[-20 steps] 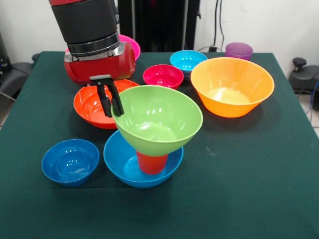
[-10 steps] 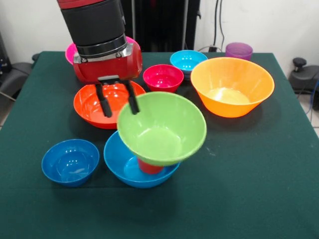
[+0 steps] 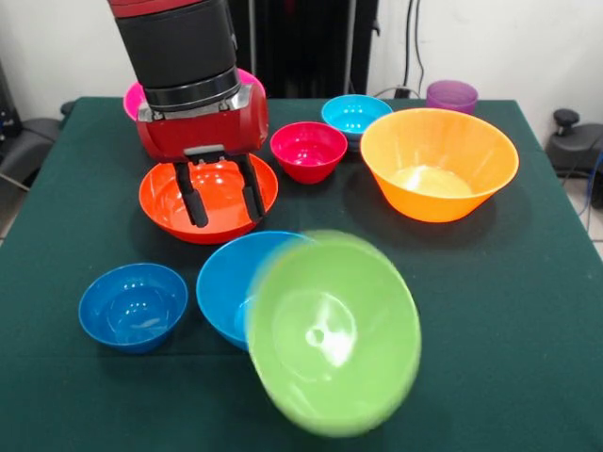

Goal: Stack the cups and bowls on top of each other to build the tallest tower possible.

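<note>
At left, the gripper (image 3: 221,197) hangs with fingers apart and empty over the red-orange bowl (image 3: 207,198). Right of it, the lime green bowl (image 3: 333,332) shows blurred and tipped on edge, covering the sky-blue bowl (image 3: 231,282); it may roll off the table's near edge.

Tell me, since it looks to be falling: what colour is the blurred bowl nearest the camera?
Lime green bowl, seen in the front view.
</note>
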Motion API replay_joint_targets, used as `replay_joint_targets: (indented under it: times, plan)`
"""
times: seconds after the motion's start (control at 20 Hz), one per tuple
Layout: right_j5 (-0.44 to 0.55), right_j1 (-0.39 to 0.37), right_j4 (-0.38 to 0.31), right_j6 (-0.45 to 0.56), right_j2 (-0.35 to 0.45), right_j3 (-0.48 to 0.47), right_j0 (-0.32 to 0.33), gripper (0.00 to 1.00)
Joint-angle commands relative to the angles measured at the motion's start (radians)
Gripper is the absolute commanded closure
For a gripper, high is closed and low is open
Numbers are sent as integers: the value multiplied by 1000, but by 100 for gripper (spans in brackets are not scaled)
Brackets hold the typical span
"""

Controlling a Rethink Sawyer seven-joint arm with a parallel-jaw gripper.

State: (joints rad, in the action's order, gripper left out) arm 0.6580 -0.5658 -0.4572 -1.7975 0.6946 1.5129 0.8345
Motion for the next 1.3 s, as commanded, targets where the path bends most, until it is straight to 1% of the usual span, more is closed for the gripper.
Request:
replay_joint_targets:
  times: [0.05, 0.4, 0.75, 0.8, 0.85, 1.0, 1.1, 1.2, 1.3]
  plan:
    - [-81, 6, -81, 43, -27, 29, -45, 0]
    - [-71, 12, -67, 40, -38, 30, -55, 0]
    - [-72, -21, -57, -19, -63, 71, -92, 0]
    - [-63, -26, -55, -33, -73, 74, -105, 0]
    - [-81, -36, -58, -54, -81, 83, -119, 0]
    - [-106, -85, -62, -142, -134, 115, -184, 0]
    - [-104, -112, -54, -191, -166, 130, -228, 0]
    - [-108, -122, -43, -236, -202, 135, -279, 0]
    - [-143, -118, -37, -283, -241, 134, -332, 0]
